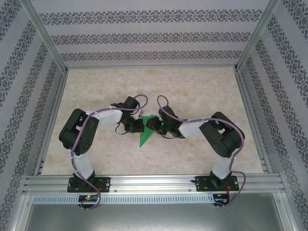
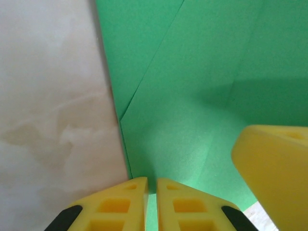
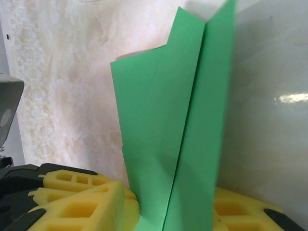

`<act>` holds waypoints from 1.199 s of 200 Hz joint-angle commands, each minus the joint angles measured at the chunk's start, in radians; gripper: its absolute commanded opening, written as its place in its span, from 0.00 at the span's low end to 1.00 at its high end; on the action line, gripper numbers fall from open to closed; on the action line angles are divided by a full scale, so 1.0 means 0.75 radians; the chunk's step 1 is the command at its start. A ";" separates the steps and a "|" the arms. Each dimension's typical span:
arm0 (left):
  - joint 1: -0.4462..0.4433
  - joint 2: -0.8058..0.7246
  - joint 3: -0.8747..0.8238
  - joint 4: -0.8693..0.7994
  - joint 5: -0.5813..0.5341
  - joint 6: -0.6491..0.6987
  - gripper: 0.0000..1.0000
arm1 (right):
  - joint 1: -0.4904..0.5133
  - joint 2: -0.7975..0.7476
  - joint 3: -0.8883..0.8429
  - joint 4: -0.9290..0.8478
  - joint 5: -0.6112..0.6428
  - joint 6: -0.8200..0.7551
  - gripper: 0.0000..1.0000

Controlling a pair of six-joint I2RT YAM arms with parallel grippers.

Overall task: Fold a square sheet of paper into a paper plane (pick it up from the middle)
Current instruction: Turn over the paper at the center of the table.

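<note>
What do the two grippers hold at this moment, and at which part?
Only one holds the green paper: the left gripper pinches it near an edge, and the right gripper is still closing on its creased end.

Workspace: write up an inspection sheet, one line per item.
Surface: pale marbled tabletop, no marks seen.
Job's things: green paper, partly folded with lengthwise creases, at the middle between the two grippers.
Clutter: nothing seen.
Grippers: left gripper shut at the paper's edge, apparently pinching it; right gripper still closing on the paper, which stands between its jaws.
Cables: lilac cables run along both arms, looping near the wrists.
Surroundings: patterned walls; aluminium frame rail at the near edge.
</note>
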 commanded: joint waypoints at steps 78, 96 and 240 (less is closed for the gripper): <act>-0.023 -0.032 -0.083 0.095 0.058 -0.070 0.14 | 0.008 0.091 0.077 0.060 -0.039 -0.049 0.18; -0.024 -0.045 -0.089 0.103 0.059 -0.079 0.14 | 0.007 0.082 0.074 0.051 -0.033 -0.053 0.12; -0.022 -0.828 -0.370 0.179 -0.528 -0.223 0.38 | 0.104 -0.316 0.597 -1.749 0.976 -0.484 0.06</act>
